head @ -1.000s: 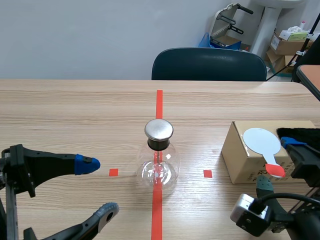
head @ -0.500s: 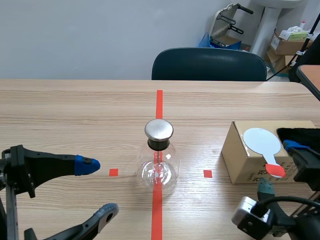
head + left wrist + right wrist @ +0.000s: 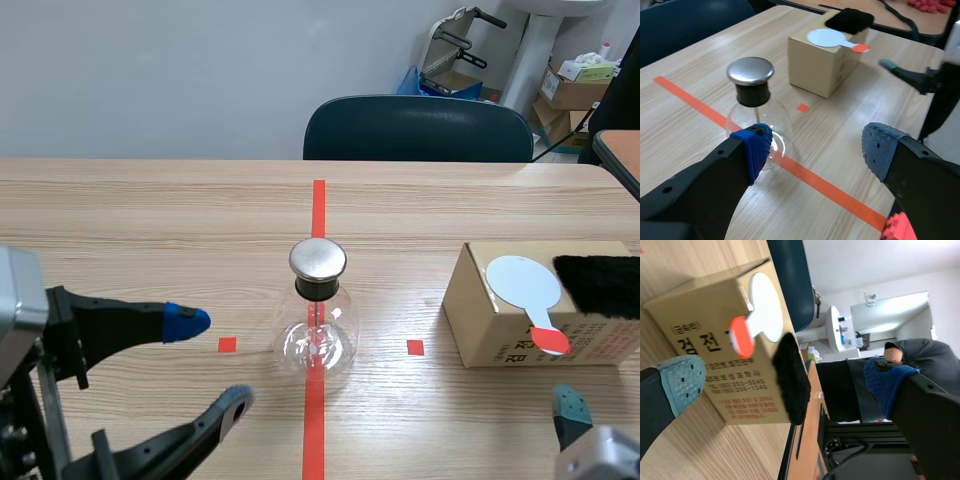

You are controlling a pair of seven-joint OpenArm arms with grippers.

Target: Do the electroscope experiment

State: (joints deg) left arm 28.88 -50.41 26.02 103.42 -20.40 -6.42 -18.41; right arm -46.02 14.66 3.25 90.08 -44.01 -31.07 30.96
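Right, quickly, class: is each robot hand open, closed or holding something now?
Left hand: open, holding nothing.
Right hand: open, holding nothing.

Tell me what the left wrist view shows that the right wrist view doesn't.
Only the left wrist view: the glass flask with its metal cap, standing on the orange tape line ahead of the open left gripper. Only the right wrist view: a sink and mirror beyond the cardboard box. Both: the box, with the white paddle and black cloth on top.
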